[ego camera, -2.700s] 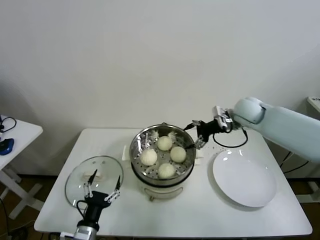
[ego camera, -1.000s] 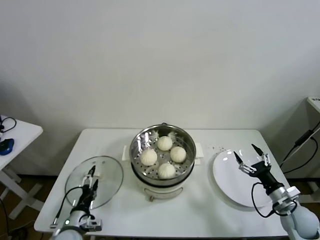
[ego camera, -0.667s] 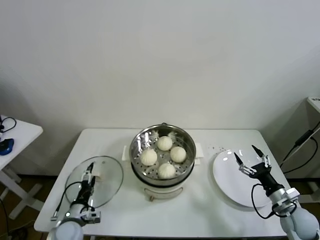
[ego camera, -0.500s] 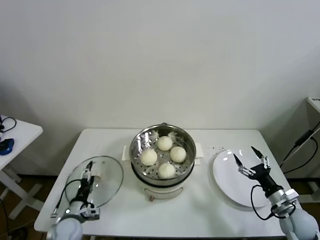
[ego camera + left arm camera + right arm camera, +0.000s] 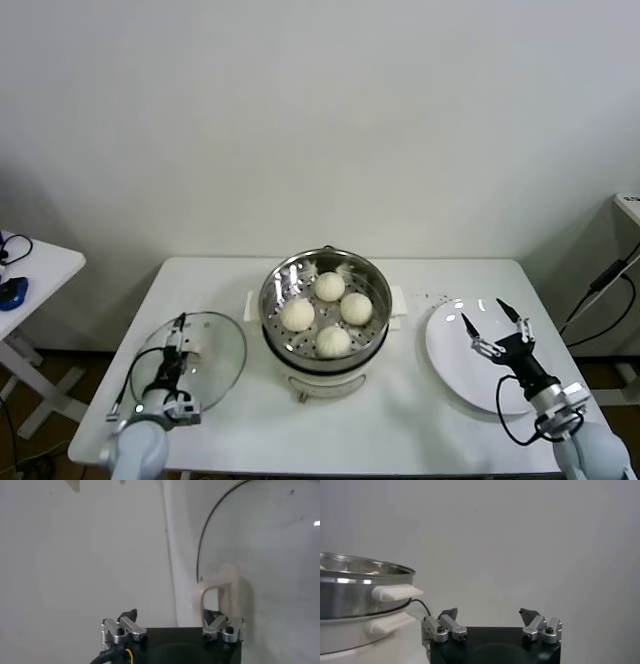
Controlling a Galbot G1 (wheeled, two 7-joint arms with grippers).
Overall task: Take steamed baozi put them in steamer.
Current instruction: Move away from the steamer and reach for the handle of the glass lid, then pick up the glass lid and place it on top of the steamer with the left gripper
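Note:
Several cream-white steamed baozi [image 5: 330,286] lie inside the shiny round steamer [image 5: 272,290] at the table's middle; its steel wall and white handles also show in the right wrist view as the steamer [image 5: 350,592]. My left gripper [image 5: 176,338] hovers open over the glass lid at the front left, holding nothing; the left wrist view has the left gripper [image 5: 169,614] facing the lid's white handle [image 5: 216,586]. My right gripper [image 5: 482,312] is open and empty above the white plate, well right of the steamer. In its own view the right gripper [image 5: 489,613] holds nothing.
A round glass lid [image 5: 215,350] lies flat at the front left of the white table [image 5: 400,430]. A bare white plate [image 5: 455,365] sits at the right. A small side table with a blue object [image 5: 12,292] stands off to the far left.
The right arm has withdrawn from the steamer's rim to above the plate and keeps easing back toward the front. The left gripper has turned and come lower over the lid. The baozi have not moved.

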